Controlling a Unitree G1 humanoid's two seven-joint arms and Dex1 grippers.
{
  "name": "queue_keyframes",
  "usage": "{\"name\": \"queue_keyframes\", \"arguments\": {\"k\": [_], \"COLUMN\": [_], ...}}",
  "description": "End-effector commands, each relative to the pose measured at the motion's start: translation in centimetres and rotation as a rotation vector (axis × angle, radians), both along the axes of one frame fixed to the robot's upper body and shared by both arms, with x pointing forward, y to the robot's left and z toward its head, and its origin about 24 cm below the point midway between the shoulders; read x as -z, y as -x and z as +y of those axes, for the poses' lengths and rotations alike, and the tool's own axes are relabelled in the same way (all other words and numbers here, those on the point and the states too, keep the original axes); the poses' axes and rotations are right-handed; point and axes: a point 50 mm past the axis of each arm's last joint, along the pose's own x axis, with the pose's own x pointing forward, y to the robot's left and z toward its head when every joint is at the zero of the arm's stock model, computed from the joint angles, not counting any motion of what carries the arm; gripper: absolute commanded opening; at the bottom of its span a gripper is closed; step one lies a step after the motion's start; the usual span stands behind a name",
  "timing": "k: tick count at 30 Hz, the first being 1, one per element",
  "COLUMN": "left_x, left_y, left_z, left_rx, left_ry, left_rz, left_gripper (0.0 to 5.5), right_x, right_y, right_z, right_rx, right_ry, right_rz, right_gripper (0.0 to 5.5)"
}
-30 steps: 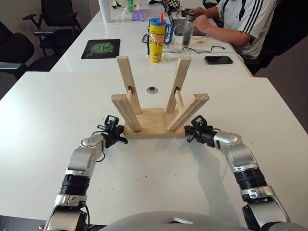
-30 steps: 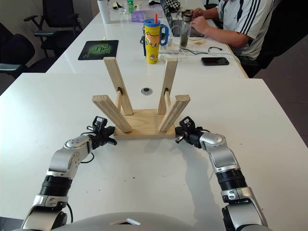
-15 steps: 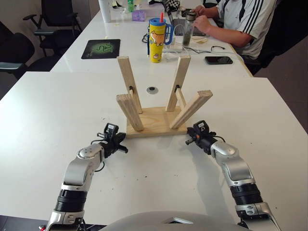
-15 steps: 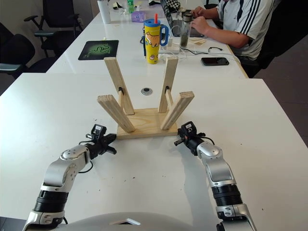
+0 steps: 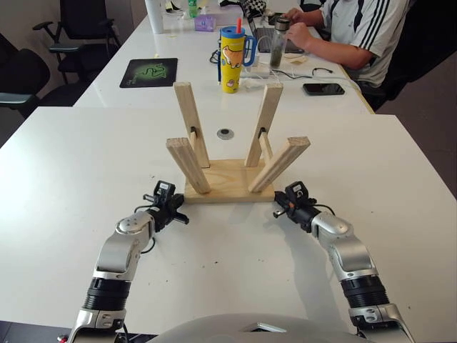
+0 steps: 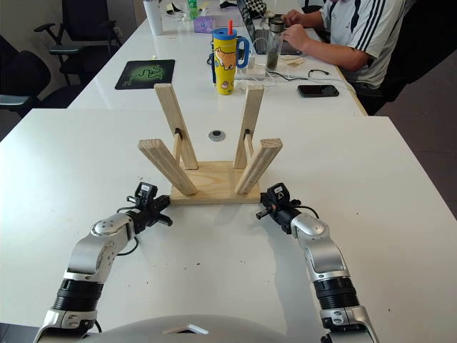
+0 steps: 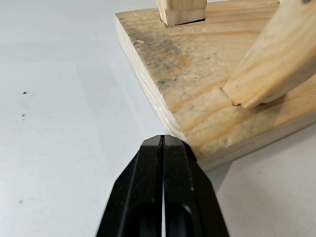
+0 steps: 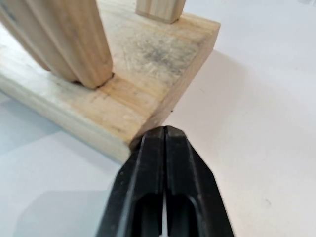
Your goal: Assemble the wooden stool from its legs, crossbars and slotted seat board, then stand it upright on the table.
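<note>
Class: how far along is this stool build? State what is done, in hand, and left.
Done: four legs stand in the seat board, which lies upside down on the table. In hand: nothing gripped; left gripper and right gripper sit shut at its near corners. Left: standing it upright.

The seat board is pale bare wood, matt, with open grain and grey smudges. The legs are the same unfinished wood. The table is smooth, white and faintly glossy. The left gripper and right gripper are matt black, likely plastic.
</note>
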Motion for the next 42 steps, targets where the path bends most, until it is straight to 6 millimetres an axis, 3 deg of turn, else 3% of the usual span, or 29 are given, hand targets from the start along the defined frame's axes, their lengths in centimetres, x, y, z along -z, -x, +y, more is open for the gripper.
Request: {"name": "queue_keyframes", "arguments": {"k": [1,8,21,37,42], "left_x": [-3.1,-6.1,-7.4,-8.1,-7.2], "left_y": [-0.2,-0.8,-1.1,-1.3,-1.2], "left_z": [-3.5,-3.8,-4.0,-3.7,-3.6], "left_rx": [0.155,0.152,0.149,0.128,0.123], "left_ry": [0.144,0.177,0.181,0.179,0.168], "left_rz": [-0.105,-0.188,-0.229,-0.251,-0.220], "left_gripper": [0.00,0.00,0.00,0.00,0.00], "right_x": [-2.6,-5.6,-8.2,-9.5,-8.8], "right_y": [-0.6,-1.1,-2.1,-2.9,-2.8], "right_z": [2.3,2.9,2.6,2.1,1.8], "right_rx": [-0.105,-0.144,-0.137,-0.098,-0.089], "right_ry": [-0.107,-0.135,-0.129,-0.146,-0.127], "right_rz": [-0.067,-0.139,-0.220,-0.258,-0.246], "right_gripper": [0.03,0.03,0.03,0.03,0.03]}}
